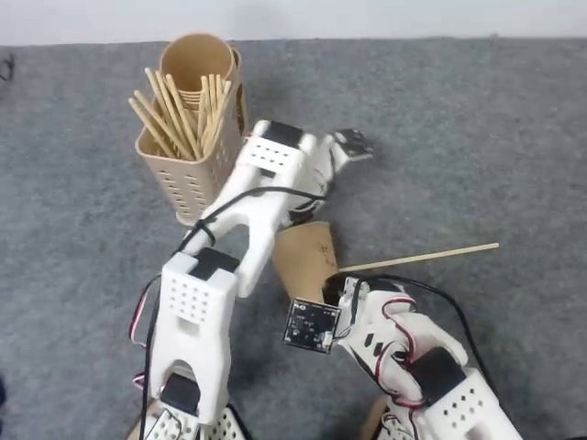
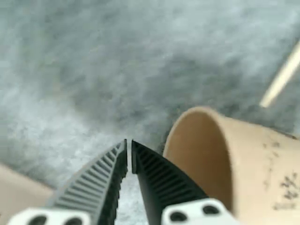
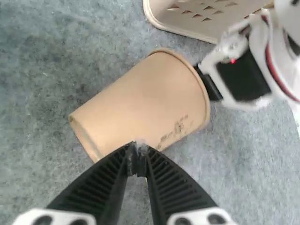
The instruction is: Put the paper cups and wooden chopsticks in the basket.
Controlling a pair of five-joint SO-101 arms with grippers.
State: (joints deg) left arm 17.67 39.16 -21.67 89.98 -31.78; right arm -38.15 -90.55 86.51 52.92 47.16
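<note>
A paper cup [image 1: 307, 252] lies on its side in the counter's middle, a loose wooden chopstick [image 1: 422, 257] beside it toward the right edge. The left end effector [image 2: 129, 143], clenched and empty, sits by its mouth. The right end effector [image 3: 137, 150], also clenched, touches its wall. The basket [image 1: 188, 179] stands near the far edge.

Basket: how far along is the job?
Done: the basket holds a bundle of chopsticks and stacked cups. In hand: nothing gripped; both tools are shut, the right tool at the side of a fallen cup, the left tool by its mouth. Left: that cup and one loose chopstick.
</note>
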